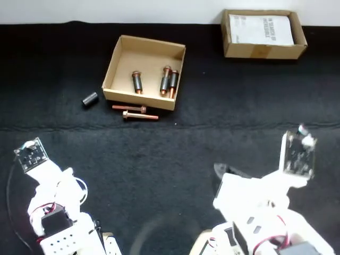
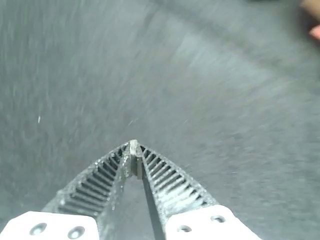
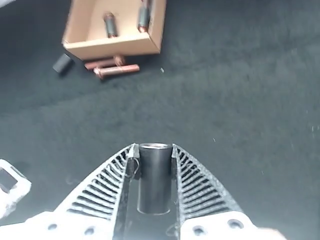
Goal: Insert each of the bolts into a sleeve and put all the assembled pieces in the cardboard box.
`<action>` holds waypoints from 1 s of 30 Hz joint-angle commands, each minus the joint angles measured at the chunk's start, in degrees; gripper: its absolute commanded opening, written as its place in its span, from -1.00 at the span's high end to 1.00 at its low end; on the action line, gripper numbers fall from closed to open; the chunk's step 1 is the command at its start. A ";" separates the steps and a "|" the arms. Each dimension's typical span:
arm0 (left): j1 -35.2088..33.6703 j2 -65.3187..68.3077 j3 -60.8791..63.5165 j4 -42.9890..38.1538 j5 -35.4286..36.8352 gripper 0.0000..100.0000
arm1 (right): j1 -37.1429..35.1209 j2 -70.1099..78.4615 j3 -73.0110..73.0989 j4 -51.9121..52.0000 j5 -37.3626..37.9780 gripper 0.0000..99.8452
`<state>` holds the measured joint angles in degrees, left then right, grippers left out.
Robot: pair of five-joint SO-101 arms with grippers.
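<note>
Slippage is the risk: right tool (image 3: 154, 148) clamps a sleeve (image 3: 154, 182), left tool (image 2: 133, 150) sits closed and empty. A misaligned bolt (image 1: 141, 116) could jam.

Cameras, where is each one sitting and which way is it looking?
High view: fixed overhead, looking down on black cloth, an open brown cardboard box, the white left arm and right arm.
Left wrist view: on the left arm's wrist, looking past its shut left gripper at cloth.
Right wrist view: on the right arm's wrist, looking past the right gripper, shut on a dark metal sleeve, toward the box.
Shared: high and right wrist views show the box, two loose copper bolts and a loose dark sleeve.
</note>
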<state>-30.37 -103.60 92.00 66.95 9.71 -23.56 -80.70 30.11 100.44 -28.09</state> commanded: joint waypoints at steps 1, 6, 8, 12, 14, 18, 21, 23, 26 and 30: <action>5.41 0.22 -10.42 1.41 0.00 0.97 | 2.15 -6.99 9.19 0.40 0.35 0.99; 15.78 12.35 -23.87 3.60 1.58 0.97 | 4.53 -10.77 14.64 -0.57 0.53 0.99; 17.10 21.14 -30.02 2.55 3.52 0.97 | 4.53 -10.86 14.64 -0.75 0.53 0.99; 22.20 40.48 -46.81 3.69 8.62 0.97 | 4.53 -10.86 14.64 -0.84 0.44 0.99; 25.27 49.89 -55.43 6.95 11.78 0.97 | 4.53 -10.86 14.73 -0.84 0.44 0.99; 29.41 67.65 -70.37 10.73 19.78 0.97 | 4.70 -10.86 15.25 -3.30 0.35 0.99; 30.11 79.60 -79.25 10.64 25.58 0.97 | 4.70 -10.77 15.43 -5.67 0.26 0.99; 30.55 87.43 -84.35 10.64 29.89 0.97 | 4.70 -10.77 16.04 -6.99 0.26 0.99; 32.22 98.51 -90.77 11.08 34.37 0.97 | 5.58 -10.86 18.15 -8.75 0.26 0.99; 34.68 112.31 -98.15 13.98 37.19 0.97 | 10.24 -10.86 20.79 -12.79 0.62 0.99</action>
<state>2.24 0.57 0.40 79.25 44.79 -15.82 -91.52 49.89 90.51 -28.09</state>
